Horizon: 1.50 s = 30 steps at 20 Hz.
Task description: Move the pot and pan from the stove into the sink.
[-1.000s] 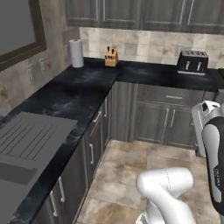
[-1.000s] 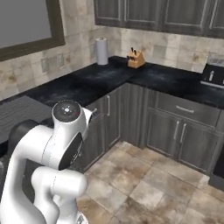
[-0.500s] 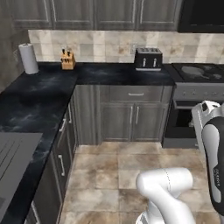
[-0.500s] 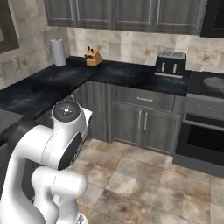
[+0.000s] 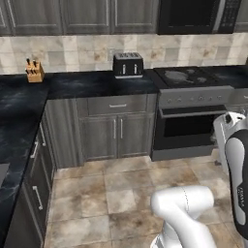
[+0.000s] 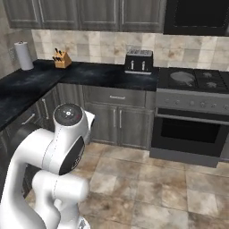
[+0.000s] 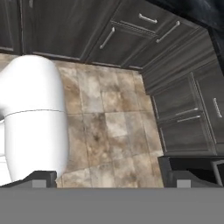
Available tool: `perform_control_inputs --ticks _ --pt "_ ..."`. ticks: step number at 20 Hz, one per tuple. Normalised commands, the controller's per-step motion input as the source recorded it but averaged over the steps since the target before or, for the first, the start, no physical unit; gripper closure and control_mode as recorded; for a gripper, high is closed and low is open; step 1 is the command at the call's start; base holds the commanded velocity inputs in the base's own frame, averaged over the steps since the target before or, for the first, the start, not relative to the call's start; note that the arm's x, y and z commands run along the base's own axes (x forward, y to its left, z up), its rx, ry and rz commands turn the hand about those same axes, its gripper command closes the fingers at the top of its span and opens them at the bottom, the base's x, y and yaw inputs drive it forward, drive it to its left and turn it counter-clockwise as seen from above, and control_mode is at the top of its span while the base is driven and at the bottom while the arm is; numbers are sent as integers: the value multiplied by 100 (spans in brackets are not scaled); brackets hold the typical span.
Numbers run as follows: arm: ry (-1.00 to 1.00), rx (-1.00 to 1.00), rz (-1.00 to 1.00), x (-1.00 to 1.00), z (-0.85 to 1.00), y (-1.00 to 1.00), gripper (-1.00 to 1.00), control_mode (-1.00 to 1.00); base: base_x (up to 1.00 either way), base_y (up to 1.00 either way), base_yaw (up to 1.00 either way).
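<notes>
Stove (image 5: pixel 193 80) at the counter's (image 5: pixel 92 83) right end, under the dark microwave (image 5: pixel 193 14). Pan (image 6: pixel 182 77) sits on the stove's left burner; pot can't be made out. Toaster (image 5: pixel 128 64) just left of the stove, knife block (image 5: pixel 34 71) near the corner. Gripper (image 7: pixel 111 177) wide open, empty, over floor tiles.

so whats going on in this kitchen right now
Nothing is being handled yet. The gripper is open and empty, pointing down at the tiled floor by the cabinets. The stove is across the floor from the robot, right of the toaster, with a shallow pan on a burner. No pot can be made out.
</notes>
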Motion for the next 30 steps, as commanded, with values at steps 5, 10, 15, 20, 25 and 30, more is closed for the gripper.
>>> perform_control_inputs --ticks 5,10,15,20,25,30 --pt "0 0 0 0 0 0 -100 100 16 4 -1" --pt "0 0 0 0 0 0 -100 100 71 29 -4" --pt "0 0 0 0 0 0 -100 100 82 31 -5" --pt "0 0 0 0 0 0 -100 100 81 30 -5" --pt "0 0 0 0 0 0 -100 100 80 28 -5" --pt "0 0 0 0 0 0 -100 100 52 9 -2"
